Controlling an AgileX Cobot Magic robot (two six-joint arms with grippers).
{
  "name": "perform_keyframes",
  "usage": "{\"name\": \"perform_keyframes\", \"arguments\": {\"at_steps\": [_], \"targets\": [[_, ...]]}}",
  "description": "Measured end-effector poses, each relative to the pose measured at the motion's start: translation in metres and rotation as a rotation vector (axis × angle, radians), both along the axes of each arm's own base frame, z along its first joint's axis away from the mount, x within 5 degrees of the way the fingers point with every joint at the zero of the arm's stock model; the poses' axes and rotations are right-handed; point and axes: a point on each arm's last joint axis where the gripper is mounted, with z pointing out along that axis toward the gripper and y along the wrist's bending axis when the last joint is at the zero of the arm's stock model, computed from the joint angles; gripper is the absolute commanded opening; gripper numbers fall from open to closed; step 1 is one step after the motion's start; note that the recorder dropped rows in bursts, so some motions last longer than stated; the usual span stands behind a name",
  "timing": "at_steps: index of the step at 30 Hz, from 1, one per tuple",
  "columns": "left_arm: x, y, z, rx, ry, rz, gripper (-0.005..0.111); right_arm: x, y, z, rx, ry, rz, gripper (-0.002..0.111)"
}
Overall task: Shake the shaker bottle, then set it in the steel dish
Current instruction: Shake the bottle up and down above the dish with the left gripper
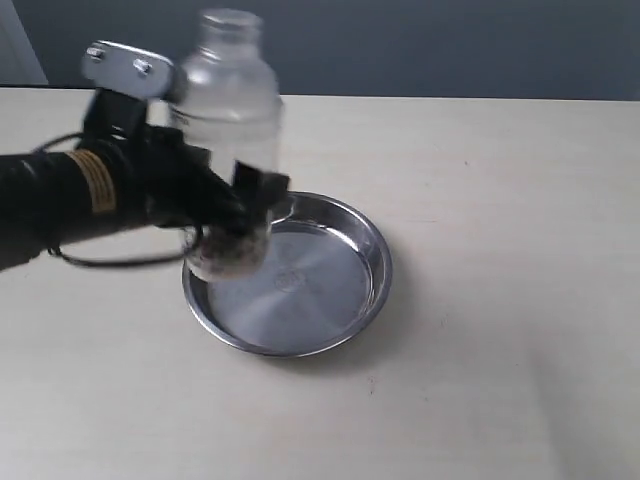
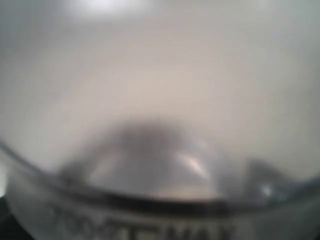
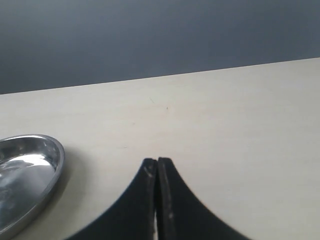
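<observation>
While beige table (image 1: 500, 300) fills the frame, steel dish (image 1: 310, 290) sits roughly mid-table, off every edge. Shaker bottle (image 1: 232, 110) is upright and blurred, base over the dish's left rim; contact unclear. Left gripper (image 1: 235, 205) is clamped on its lower body. Right gripper (image 3: 157, 172) is pinched closed on nothing, well to the side of the dish.

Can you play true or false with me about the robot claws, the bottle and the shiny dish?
1. The left claw is holding the shaker bottle. True.
2. The bottle is lying on its side. False: it stands upright, with its cap on top.
3. The right claw is shut with nothing in it. True.
4. The steel dish is full of brown bits. False: the dish's bottom is bare, and the brown bits sit inside the bottom of the bottle.
</observation>
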Motion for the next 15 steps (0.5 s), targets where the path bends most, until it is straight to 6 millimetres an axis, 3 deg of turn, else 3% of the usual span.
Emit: {"name": "perform_keyframes", "arguments": {"at_steps": [2, 5, 10, 13, 15], "targets": [[0.002, 0.004, 0.0, -0.031, 0.033, 0.047, 0.0, 0.0, 0.0, 0.0, -0.002, 0.0, 0.0, -0.001], [-0.017, -0.017, 0.0, 0.167, -0.037, -0.168, 0.0, 0.0, 0.0, 0.0, -0.002, 0.002, 0.0, -0.001], [0.0, 0.009, -0.003, -0.01, 0.064, 0.05, 0.0, 0.0, 0.0, 0.0, -0.002, 0.002, 0.0, -0.001], [-0.011, -0.005, -0.009, 0.048, 0.032, -0.071, 0.0, 0.0, 0.0, 0.0, -0.002, 0.002, 0.0, -0.001], [-0.009, -0.011, 0.001, 0.03, -0.025, -0.111, 0.0, 0.0, 0.0, 0.0, -0.002, 0.002, 0.0, -0.001]]}}
